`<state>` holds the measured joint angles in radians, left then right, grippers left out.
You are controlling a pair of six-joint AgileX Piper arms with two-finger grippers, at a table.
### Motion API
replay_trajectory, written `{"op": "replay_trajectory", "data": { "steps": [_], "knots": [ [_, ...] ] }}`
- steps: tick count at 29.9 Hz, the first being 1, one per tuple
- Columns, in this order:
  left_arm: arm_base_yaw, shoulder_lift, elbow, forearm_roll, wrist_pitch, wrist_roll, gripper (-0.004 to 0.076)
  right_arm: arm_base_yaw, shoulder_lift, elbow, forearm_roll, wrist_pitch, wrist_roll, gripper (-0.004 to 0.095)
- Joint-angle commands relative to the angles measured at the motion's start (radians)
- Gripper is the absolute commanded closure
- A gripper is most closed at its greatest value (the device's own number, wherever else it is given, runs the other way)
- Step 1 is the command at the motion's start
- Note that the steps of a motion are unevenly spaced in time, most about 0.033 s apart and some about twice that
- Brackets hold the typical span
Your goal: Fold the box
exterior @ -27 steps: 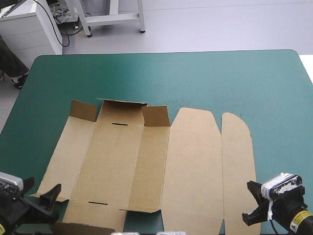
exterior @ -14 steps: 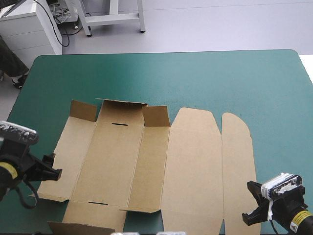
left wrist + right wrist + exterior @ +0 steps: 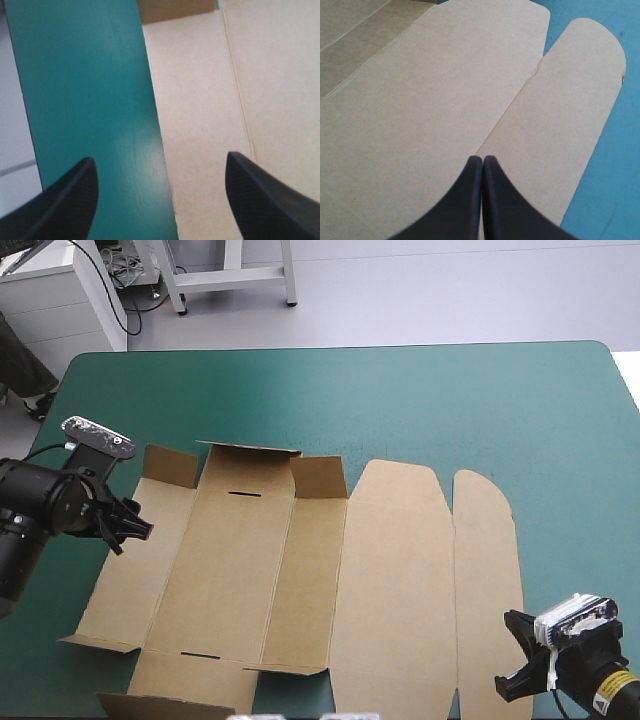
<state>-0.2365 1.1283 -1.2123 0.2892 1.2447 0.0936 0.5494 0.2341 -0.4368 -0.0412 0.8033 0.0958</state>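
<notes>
Teal-green cover carries the brown box as a near-flat sheet by the near edge — folding has barely begun. Nearest, the right gripper sits clenched over the lid's rounded flap; farther off, the left gripper hovers spread astride the sheet's left edge, which it likely must pinch and raise as a wall.

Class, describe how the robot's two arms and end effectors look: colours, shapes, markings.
Both arms are black. The left end effector and right end effector each have two broad black fingers, curved like fins and ending in blunt tips. The right arm carries a small yellow label near its wrist.
</notes>
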Motion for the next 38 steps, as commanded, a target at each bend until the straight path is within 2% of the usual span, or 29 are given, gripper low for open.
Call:
{"op": "replay_trajectory", "data": {
  "steps": [1,6,11,19,34,38],
  "knots": [
    [0.166,0.049,-0.034,-0.11,-0.006,0.091,0.0213,-0.004,0.009,-0.026,-0.005,-0.066,-0.009,0.0928],
    [0.41,0.129,-0.034,-0.4,-0.014,0.249,0.0212,-0.004,0.009,-0.026,-0.005,-0.066,-0.009,0.0928],
    [0.538,0.202,-0.032,-0.425,0.013,0.312,0.0213,-0.004,0.009,-0.026,-0.005,-0.066,-0.009,0.0928],
    [0.583,0.264,0.005,-0.541,0.047,0.453,0.0213,-0.004,0.009,-0.026,-0.005,-0.066,-0.009,0.0928],
    [0.583,0.371,0.188,-0.547,0.054,0.459,0.0216,-0.004,0.009,-0.026,-0.008,-0.066,-0.014,0.0928],
    [0.583,0.373,0.209,-0.608,0.054,0.48,0.0247,-0.004,0.009,-0.026,-0.009,-0.066,-0.014,0.0928]
  ]
}}
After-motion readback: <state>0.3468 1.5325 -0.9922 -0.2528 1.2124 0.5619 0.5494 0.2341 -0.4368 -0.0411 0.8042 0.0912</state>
